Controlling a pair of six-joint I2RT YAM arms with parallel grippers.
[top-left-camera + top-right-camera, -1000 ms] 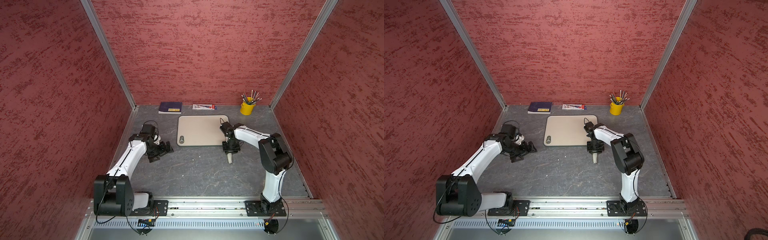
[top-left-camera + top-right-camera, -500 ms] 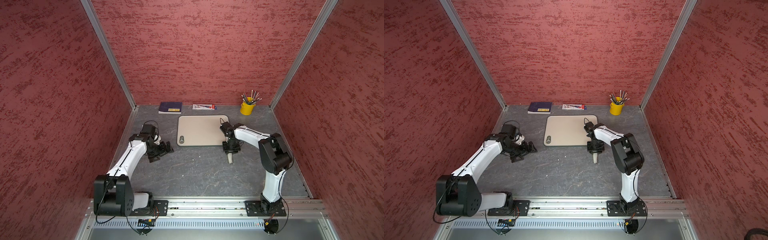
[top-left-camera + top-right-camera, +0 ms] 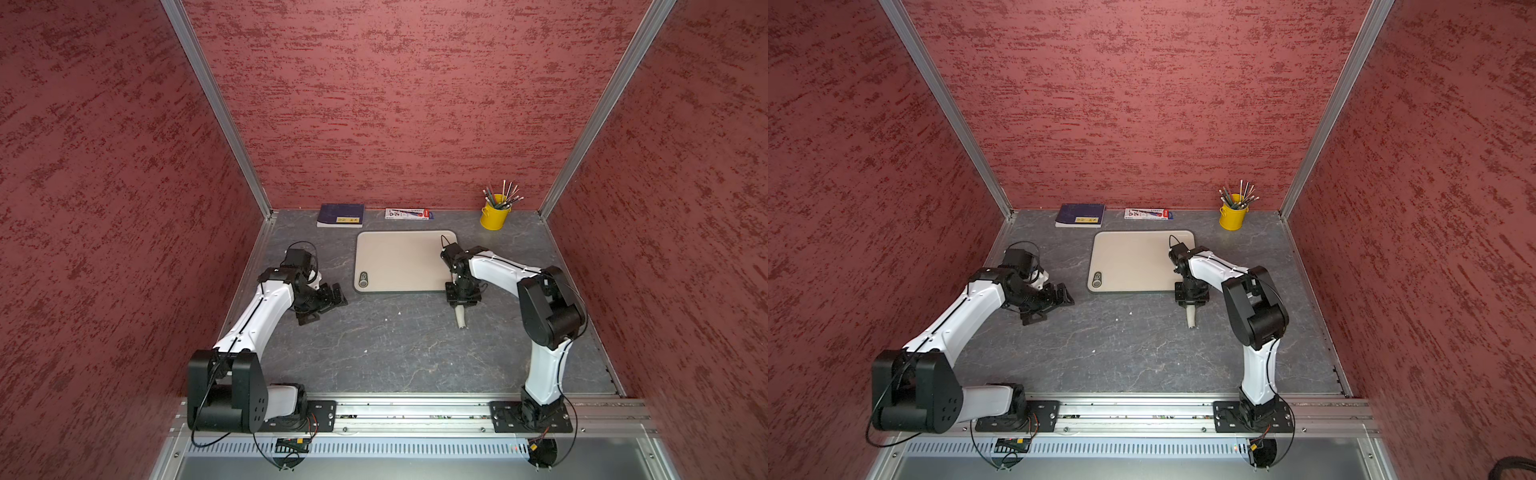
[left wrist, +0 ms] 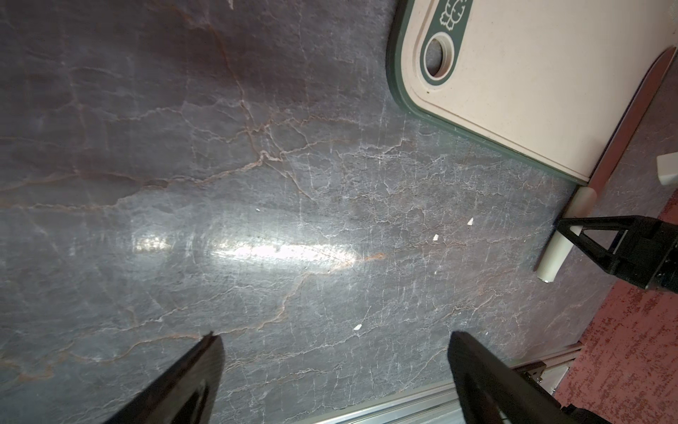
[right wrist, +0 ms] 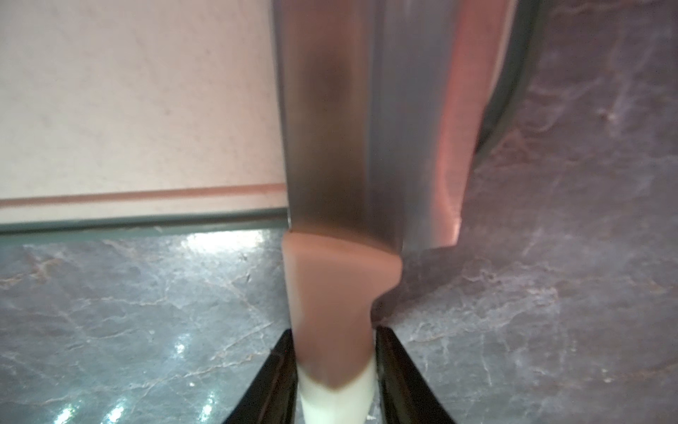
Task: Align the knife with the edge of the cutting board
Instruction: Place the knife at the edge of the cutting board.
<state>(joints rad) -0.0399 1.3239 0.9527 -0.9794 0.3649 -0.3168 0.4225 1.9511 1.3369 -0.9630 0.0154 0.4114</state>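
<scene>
Checking containers first: the only one I can see is the yellow cup [image 3: 494, 218] in the far corner on the right arm's side. It stands upright and holds a bunch of pencils [image 3: 503, 198] fanning out of its mouth.

The cutting board [image 3: 399, 262] lies flat on the table [image 3: 374, 353]. The knife [image 5: 367, 128] has its blade laid along the board's short edge on the right arm's side, covering the rim there. Its cream handle [image 3: 460, 319] sticks out past the near long edge onto the table.

My right gripper [image 5: 334, 337] is clamped on that handle, with a black finger pressed to each side in the right wrist view. My left gripper [image 4: 332, 334] is spread wide with nothing in it. It hangs over bare table beside the board's corner with the oval hole.

Against the frames from a second ago I find no shift. Both arms, the knife, the board, the cup and the blue book [image 3: 340, 215] by the back wall sit where they did.
</scene>
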